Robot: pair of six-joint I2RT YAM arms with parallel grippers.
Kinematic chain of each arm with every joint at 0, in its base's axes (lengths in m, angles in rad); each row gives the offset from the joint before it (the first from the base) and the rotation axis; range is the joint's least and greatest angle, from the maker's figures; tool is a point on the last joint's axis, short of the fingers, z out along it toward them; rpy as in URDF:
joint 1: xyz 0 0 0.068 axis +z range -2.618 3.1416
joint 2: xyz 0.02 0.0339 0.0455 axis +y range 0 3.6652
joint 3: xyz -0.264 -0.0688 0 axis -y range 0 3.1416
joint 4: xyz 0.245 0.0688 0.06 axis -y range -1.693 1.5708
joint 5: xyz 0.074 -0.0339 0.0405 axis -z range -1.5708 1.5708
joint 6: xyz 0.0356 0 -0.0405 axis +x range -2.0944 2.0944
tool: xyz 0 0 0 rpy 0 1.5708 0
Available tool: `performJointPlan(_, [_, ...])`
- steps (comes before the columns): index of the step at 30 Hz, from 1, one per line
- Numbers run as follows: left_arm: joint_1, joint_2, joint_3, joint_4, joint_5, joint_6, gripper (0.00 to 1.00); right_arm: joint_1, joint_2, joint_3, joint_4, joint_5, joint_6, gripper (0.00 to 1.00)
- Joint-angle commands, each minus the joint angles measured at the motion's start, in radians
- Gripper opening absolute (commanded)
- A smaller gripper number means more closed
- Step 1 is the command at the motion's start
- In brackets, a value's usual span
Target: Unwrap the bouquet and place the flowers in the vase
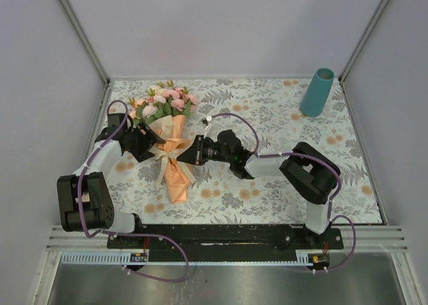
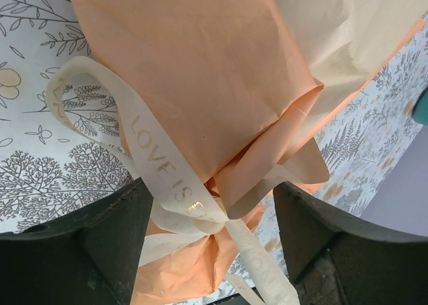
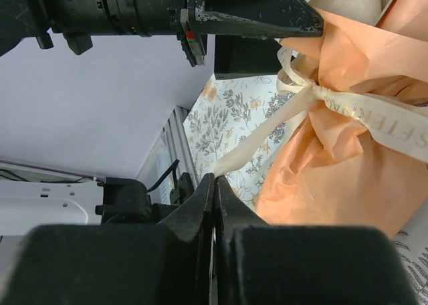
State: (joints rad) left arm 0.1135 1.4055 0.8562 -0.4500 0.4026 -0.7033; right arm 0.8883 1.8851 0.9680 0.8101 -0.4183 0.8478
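The bouquet [image 1: 168, 134] lies on the tablecloth, its pink and cream flowers [image 1: 164, 103] pointing away and its orange paper wrap [image 2: 214, 71] tied at the neck with a cream ribbon [image 2: 157, 164]. My left gripper [image 2: 210, 218] is open and straddles the tied neck, with the ribbon knot between its fingers [image 2: 114, 231]. My right gripper [image 3: 214, 179] is shut on the ribbon's loose tail [image 3: 264, 138], which runs taut to the knot [image 3: 317, 91]. In the top view the left gripper [image 1: 155, 139] and the right gripper [image 1: 182, 156] flank the wrap. The teal vase [image 1: 316, 92] stands upright at the far right.
The floral tablecloth [image 1: 267, 184] covers the table, with grey walls on three sides. The black rail [image 1: 227, 235] holding both arm bases runs along the near edge. The right arm's elbow [image 1: 307, 174] sits to the right of the bouquet.
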Motion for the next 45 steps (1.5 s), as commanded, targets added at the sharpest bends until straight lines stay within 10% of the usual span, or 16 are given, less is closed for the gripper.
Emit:
performJointPlan(1, [0.000,0.004,0.047,0.025,0.010,0.025,0.75,0.003,-0.046,-0.014,0.066,-0.028,0.022,0.00])
performJointPlan(28, [0.011,0.101,0.107,-0.041,-0.077,0.087,0.68,0.003,-0.201,-0.080,-0.035,0.018,0.047,0.00])
performJointPlan(38, [0.009,0.012,0.001,0.112,0.008,0.018,0.80,0.004,-0.196,-0.057,-0.042,0.036,0.043,0.00])
performJointPlan(45, [0.012,0.136,0.020,0.119,-0.013,-0.015,0.67,0.003,-0.159,-0.032,-0.019,0.039,0.048,0.00])
